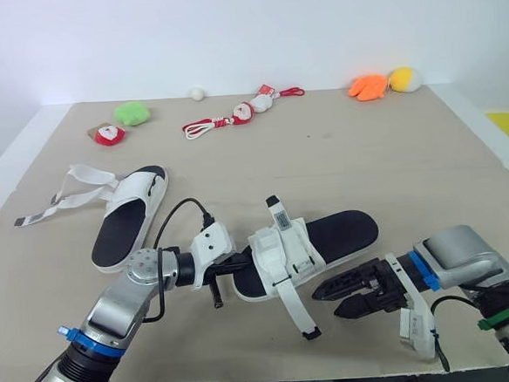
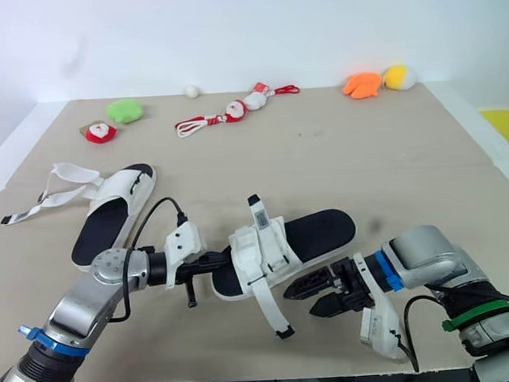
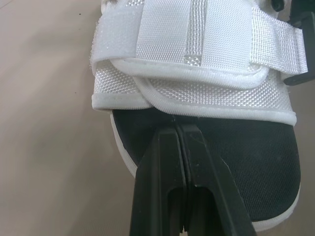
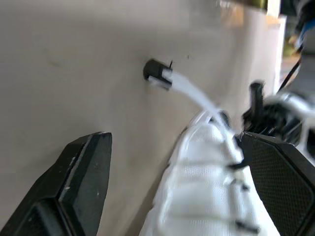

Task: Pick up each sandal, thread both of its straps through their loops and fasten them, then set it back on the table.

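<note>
White strap [image 1: 296, 310] hangs loose. Our left gripper [image 1: 240, 264] pressed together, right gripper [image 1: 326, 302] spread; tugging could drag the unheld sandal [image 1: 345, 230]

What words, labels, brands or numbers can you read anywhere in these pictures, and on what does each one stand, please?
None can be read.
The small tag on the near sandal bears marks too small to read.
The far sandal shows no print.
</note>
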Controlling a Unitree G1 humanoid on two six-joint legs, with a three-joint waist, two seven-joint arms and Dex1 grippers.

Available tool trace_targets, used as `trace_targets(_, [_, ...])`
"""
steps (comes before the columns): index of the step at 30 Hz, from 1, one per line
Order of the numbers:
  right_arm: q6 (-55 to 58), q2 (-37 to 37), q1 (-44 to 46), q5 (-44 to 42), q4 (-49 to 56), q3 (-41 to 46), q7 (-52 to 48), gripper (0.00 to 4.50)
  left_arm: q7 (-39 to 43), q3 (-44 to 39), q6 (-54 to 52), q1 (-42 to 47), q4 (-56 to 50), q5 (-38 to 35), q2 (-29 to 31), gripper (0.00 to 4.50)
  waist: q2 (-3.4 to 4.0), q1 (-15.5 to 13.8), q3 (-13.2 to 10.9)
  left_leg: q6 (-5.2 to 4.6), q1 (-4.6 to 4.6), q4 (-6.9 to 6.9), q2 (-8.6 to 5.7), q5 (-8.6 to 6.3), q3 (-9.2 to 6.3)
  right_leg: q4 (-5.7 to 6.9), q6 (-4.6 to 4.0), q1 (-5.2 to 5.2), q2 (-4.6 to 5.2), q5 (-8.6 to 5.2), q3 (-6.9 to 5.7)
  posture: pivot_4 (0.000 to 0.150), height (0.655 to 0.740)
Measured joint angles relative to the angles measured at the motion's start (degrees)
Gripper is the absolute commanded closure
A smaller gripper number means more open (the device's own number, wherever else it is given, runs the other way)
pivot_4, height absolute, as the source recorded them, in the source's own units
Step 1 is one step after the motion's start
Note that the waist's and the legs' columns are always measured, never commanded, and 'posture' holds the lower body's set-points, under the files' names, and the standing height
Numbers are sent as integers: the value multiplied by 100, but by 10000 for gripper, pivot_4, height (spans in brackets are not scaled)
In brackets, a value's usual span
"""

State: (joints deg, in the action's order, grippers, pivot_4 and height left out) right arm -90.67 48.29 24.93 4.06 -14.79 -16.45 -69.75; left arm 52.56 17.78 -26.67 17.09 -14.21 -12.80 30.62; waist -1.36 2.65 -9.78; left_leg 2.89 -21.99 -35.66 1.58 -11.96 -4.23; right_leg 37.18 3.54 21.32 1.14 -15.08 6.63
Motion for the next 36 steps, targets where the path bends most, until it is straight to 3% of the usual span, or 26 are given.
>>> trace_targets(13, [-164, -296, -20, 1722, 523, 124, 1543, 180, 3, -2, -1, -14, 11, 49, 16, 45000, -20, 0, 27, 0, 60, 17, 5, 0, 5, 3, -34, -38, -2, -24, 2, 1500, 7400])
trace_targets(17, [-167, -289, 26, 2172, 528, 54, 1888, 13461, 3, -2, -4, -12, 15, 49, 17, 45000, -27, 0, 38, 0, 61, 20, 5, 0, 6, 3, -37, -38, -2, -25, 2, 1500, 7400])
trace_targets(22, [-166, -288, 37, 2728, 522, -182, 2248, 40950, 5, 1, -5, -17, 14, 49, 16, 45000, -27, 0, 38, 0, 61, 21, 3, 0, 8, 3, -38, -38, 0, -28, 5, 1500, 7400])
trace_targets(23, [-166, -286, 37, 2804, 515, -208, 2299, 44613, 5, 3, -5, -16, 16, 49, 16, 45000, -27, 0, 38, 0, 60, 22, 3, 0, 9, 3, -38, -38, 0, -28, 6, 1500, 7400])
trace_targets(27, [-158, -73, 41, 2924, 506, -412, 2681, 44613, 6, 19, -4, -4, 42, 49, -4, 45000, -26, 1, 38, -1, 60, 23, -3, -1, 11, 3, -37, -37, 7, -30, 8, 1500, 7400])
trace_targets(30, [33, 366, 95, 2521, 527, -854, 2937, 44613, 14, 35, -3, 9, 50, 49, -12, 45000, -24, 2, 36, -2, 60, 25, -9, -1, 15, 3, -39, -37, 14, -31, 13, 1500, 7400])
trace_targets(36, [1604, 1692, 778, -150, 1591, -2517, 2586, 44613, 62, 35, 7, 54, 84, 48, -9, 45000, 4, 2, 27, -6, 58, 25, -16, -4, 20, 4, -22, -35, 23, -41, 28, 1500, 7400])
